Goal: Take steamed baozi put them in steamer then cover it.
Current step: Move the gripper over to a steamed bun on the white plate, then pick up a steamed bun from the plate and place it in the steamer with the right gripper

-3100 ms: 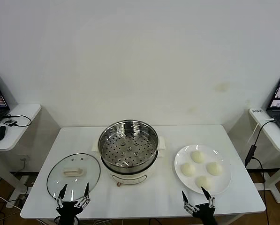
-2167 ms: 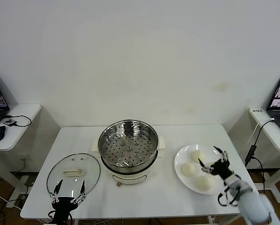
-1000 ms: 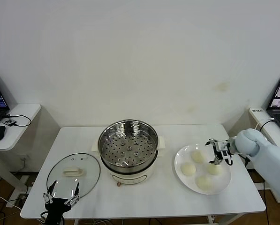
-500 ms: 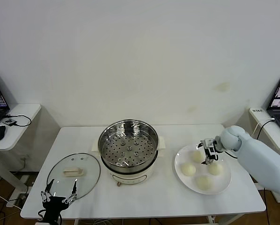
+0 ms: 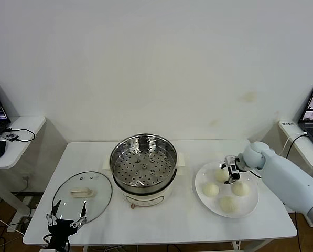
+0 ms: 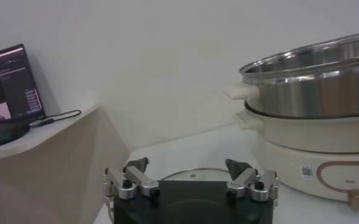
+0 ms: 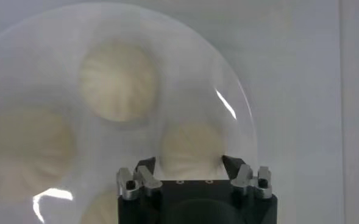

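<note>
From the head view, the right pincer (image 5: 230, 171) has swung in over the white plate (image 5: 250, 205) in the last few seconds and now sits low on the bun (image 5: 222, 175) at the plate's far side; a moment ago it hung a little farther right and higher, so this looks like the start of the first pick. The steamer's holed tray is bare, all four buns lie on the plate, and the glass lid (image 5: 83, 195) rests flat on the surface to the steamer's left, so none of the task is done yet. The left pincer (image 5: 66, 216) waits at the surface's near edge by the lid, shifted a little to the left from where it began. In the left wrist view, the left pincer (image 6: 186, 171) stands wide apart and empty, the lid's rim just beyond it and the steamer (image 6: 313, 91) farther off. In the right wrist view, the right pincer (image 7: 188, 167) has its tips part-way in on either side of one bun (image 7: 190, 146), flanking it closely; whether they already press the dough I cannot tell.
</note>
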Robot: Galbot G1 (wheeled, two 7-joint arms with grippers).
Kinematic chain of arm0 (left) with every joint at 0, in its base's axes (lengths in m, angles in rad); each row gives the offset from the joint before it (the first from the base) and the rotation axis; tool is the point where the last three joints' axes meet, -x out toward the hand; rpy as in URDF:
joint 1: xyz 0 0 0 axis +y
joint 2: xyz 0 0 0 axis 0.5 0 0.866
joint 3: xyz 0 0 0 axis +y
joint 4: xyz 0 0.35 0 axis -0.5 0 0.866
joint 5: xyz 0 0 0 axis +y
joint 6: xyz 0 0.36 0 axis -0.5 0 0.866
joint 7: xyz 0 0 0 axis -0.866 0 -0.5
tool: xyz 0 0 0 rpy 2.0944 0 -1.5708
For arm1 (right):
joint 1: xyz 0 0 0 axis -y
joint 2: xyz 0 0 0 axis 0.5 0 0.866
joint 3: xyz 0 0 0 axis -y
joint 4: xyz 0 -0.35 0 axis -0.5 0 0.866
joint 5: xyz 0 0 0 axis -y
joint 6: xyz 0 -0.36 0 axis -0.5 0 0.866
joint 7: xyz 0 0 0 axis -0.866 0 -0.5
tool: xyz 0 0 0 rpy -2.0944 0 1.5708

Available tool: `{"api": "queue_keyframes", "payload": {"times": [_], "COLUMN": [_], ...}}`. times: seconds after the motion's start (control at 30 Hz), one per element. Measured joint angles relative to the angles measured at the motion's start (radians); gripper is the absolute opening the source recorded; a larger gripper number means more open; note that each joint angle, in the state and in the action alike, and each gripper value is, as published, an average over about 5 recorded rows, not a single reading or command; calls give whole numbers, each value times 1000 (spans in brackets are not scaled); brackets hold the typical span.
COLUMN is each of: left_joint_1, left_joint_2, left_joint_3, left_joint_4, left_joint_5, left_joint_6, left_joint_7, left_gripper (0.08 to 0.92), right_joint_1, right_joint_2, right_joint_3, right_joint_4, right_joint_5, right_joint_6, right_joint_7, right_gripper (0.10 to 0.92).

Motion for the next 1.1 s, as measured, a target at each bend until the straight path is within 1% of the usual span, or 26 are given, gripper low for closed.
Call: {"api": "queue_keyframes", "payload": {"times": [0.17,0.37,0.7,0.9,1.1], "left_joint_1": [-2,-5,-16,-25,-29], "left_joint_2": [2,4,24,39,40], "left_joint_3": [1,11,15,16,15], "left_joint_4": [-1,1,13,25,35], "left_joint_5": [1,7,-1,-33,-79], "left_joint_6": [-2,-8,-9,-14,-29], "left_joint_7": [2,6,7,7,6], "left_gripper": [823,823,823,823,823], "right_joint_1": [-4,-1,70,193,346], "right_joint_2": [3,-6,-71,-114,-113], "right_joint_3": [4,1,-54,-127,-217], "right_joint_4": [-1,12,100,167,208], "right_joint_5": [0,10,88,194,312], "right_joint_6": [-5,-12,-22,-14,-9], "right_joint_7": [4,8,14,8,5], "right_gripper": [594,556,560,561,566]}}
